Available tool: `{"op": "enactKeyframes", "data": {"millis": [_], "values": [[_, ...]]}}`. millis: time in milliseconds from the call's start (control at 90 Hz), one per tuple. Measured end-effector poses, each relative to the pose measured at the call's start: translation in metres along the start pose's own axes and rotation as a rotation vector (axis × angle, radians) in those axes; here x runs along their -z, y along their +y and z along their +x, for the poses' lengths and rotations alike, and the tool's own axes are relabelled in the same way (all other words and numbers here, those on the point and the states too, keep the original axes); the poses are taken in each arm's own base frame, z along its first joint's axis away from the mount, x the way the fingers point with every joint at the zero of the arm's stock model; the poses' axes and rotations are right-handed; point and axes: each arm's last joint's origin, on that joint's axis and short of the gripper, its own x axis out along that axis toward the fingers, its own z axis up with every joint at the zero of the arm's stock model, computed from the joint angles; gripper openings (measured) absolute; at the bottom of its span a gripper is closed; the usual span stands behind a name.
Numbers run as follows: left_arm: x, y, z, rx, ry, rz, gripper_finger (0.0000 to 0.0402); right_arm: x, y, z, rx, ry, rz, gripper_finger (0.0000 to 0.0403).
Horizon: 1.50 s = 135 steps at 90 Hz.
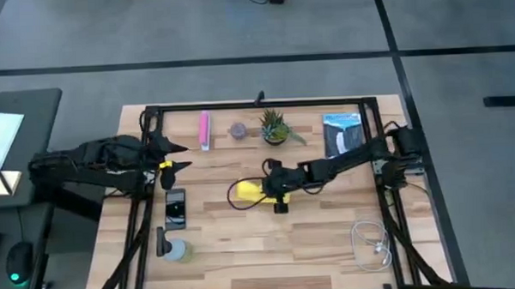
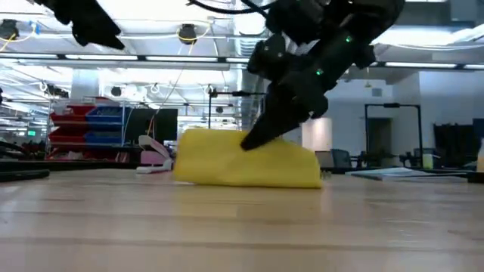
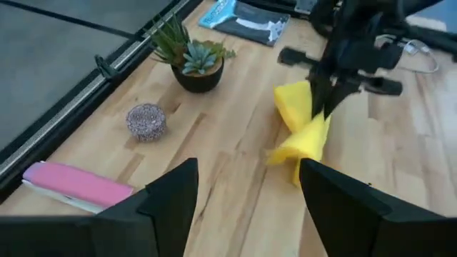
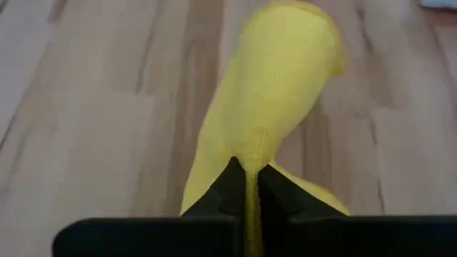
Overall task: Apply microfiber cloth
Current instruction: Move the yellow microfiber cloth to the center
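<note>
The right claw [image 1: 279, 198] is clamped on a fold of the yellow cloth [image 1: 249, 193], its two fingers pressed together with the fabric pinched between them, as the right wrist view shows plainly. The cloth sits bunched on the table [image 1: 304, 237], near the middle and in front of the small potted plant [image 1: 274, 127]. Most of the cloth lies away from the claw on the phone's side, its long axis running roughly toward the black phone [image 1: 175, 207], which rests well apart from it. In the low view the cloth looks partly lifted at the pinched edge while the rest rests on the wood, though that angle makes it hard to be sure.

The left claw [image 1: 179, 157] hovers with its fingers apart, farther from the plant, near the table's left edge. It is the nearer arm to the phone, but the right arm holds the cloth, so carrying it across to the phone probably falls to the right.
</note>
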Motion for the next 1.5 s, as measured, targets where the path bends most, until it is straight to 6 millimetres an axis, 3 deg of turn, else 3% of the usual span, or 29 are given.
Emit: {"op": "enactKeyframes", "data": {"millis": [167,244,378,489,600,678,822,911,1078,1256,1433,1500], "values": [[0.001,0.001,-0.004,-0.005,0.034,-0.28,0.0223,0.014,-0.002,0.011,-0.007,0.081,0.002,0.0049],[0.002,0.001,-0.004,-0.004,0.052,-0.351,0.0223,0.011,-0.002,0.009,-0.025,0.068,0.007,0.0082],[0.005,-0.001,-0.004,0.081,0.107,-0.337,0.0223,0.007,-0.006,-0.001,-0.041,0.071,0.024,0.0154],[0.0,-0.001,-0.01,0.106,0.121,-0.304,0.0223,-0.009,-0.007,-0.023,-0.034,0.001,0.042,0.0213],[-0.006,0.001,-0.017,0.09,0.107,-0.268,0.0223,-0.017,-0.001,-0.033,-0.057,-0.04,0.091,0.0245],[-0.011,0.002,-0.021,0.083,0.087,-0.247,0.0223,-0.011,0.01,-0.023,-0.105,-0.005,0.088,0.0248],[-0.011,0.003,-0.023,0.07,0.088,-0.241,0.0223,0.02,0.03,0.017,-0.136,0.124,0.126,0.0232],[-0.009,0.004,-0.023,0.06,0.112,-0.234,0.0223,0.022,0.038,0.029,-0.185,0.1,0.194,0.022],[-0.009,0.004,-0.023,0.059,0.111,-0.245,0.0223,0.009,0.044,0.021,-0.172,0.069,0.225,0.0202],[-0.008,0.004,-0.023,0.057,0.114,-0.244,0.0223,-0.016,0.032,0.0,-0.085,-0.061,0.268,0.0193],[-0.008,0.004,-0.024,0.054,0.124,-0.224,0.0223,0.013,0.027,0.033,-0.036,0.044,0.275,0.0191],[-0.008,0.005,-0.027,0.043,0.158,-0.198,0.0223,0.014,0.02,0.043,0.006,0.007,0.345,0.0191]]}}
